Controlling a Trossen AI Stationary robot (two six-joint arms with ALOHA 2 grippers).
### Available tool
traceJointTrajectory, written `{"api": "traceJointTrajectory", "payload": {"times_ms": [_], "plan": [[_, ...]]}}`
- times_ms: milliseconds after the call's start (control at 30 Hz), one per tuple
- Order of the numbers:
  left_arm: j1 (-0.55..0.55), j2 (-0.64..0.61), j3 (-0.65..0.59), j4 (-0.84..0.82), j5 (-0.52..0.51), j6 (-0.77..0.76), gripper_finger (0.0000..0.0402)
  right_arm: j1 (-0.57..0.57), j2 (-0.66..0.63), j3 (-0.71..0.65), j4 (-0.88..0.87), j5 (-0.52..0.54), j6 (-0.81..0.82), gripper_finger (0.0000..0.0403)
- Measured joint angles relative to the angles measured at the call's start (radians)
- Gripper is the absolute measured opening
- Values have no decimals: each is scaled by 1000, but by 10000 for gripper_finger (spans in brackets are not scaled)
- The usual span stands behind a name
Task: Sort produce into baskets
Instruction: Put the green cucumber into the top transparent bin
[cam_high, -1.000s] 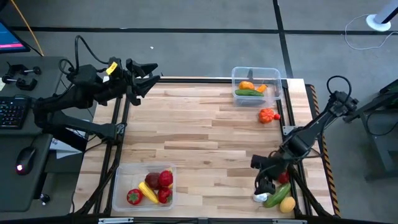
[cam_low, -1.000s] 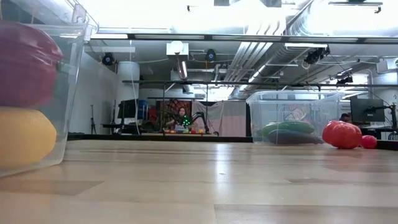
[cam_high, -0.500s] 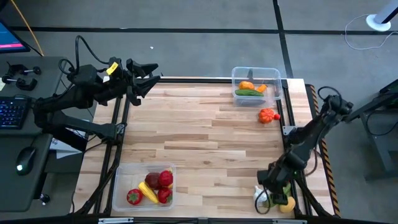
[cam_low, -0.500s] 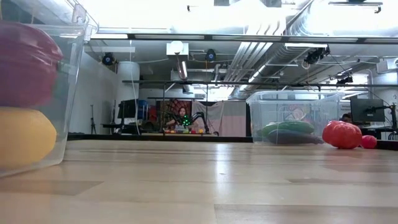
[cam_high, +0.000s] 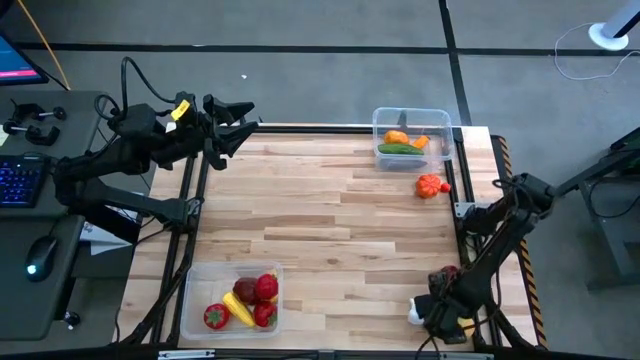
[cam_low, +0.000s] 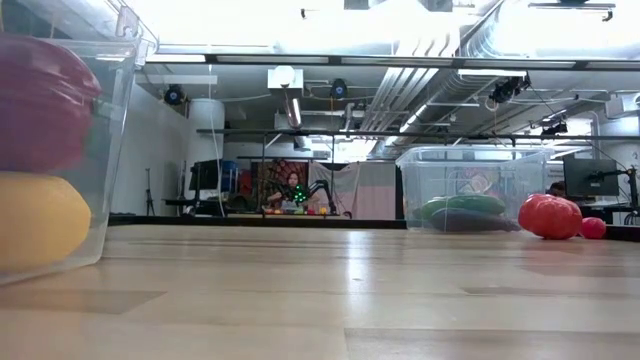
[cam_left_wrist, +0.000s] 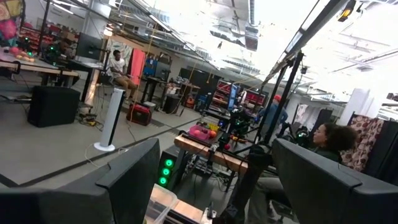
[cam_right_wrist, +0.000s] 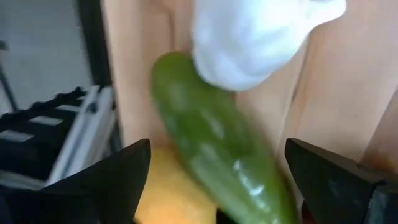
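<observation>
At the table's near right corner lies a pile of produce: a green cucumber (cam_right_wrist: 217, 143), white garlic (cam_right_wrist: 249, 37) (cam_high: 414, 312) and a yellow lemon (cam_right_wrist: 168, 193). My right gripper (cam_high: 440, 316) (cam_right_wrist: 217, 186) hangs open right above it, pointing down, one finger on either side of the cucumber. A red piece (cam_high: 451, 272) lies just beyond. One clear basket (cam_high: 440, 118) at the far right holds carrots and a cucumber. The other basket (cam_high: 195, 300) at the near left holds red, yellow and purple pieces. My left gripper (cam_high: 250, 118) (cam_left_wrist: 217, 186) waits open, raised over the far left edge.
A red-orange pepper (cam_high: 430, 186) (cam_low: 550, 215) lies on the table in front of the far right basket (cam_low: 470, 185). The near left basket (cam_low: 110, 150) fills the low view's left side. Bare wood (cam_high: 330, 220) spans the table's middle. People sit in the room beyond.
My right gripper has gone down and toward the table's near edge, tipping from a slant to point nearly straight down over the produce pile at the near right corner. It now covers most of that pile from above. Its fingers have stayed open.
</observation>
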Motion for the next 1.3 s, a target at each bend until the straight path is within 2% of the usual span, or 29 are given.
{"api": "traceJointTrajectory", "payload": {"times_ms": [300, 500, 700, 833, 1067, 1300], "plan": [[0, 0, 0, 0, -2, 0, 300, 0, 69, 0, 1, 18, -43, 362], [0, 0, 0, -1, -2, 1, 300, 0, 97, 0, -7, 85, -63, 362], [0, 0, 0, -1, -2, 1, 301, 0, 114, 1, -13, 93, -63, 352], [0, 0, 0, -1, -2, 1, 300, 0, 114, 1, -17, 92, -42, 311], [0, 0, 0, -1, -2, 2, 300, -10, 113, 38, -68, 63, -3, 177], [0, 0, 0, 0, -3, 6, 300, -16, 113, 263, -271, 151, -122, 177]]}}
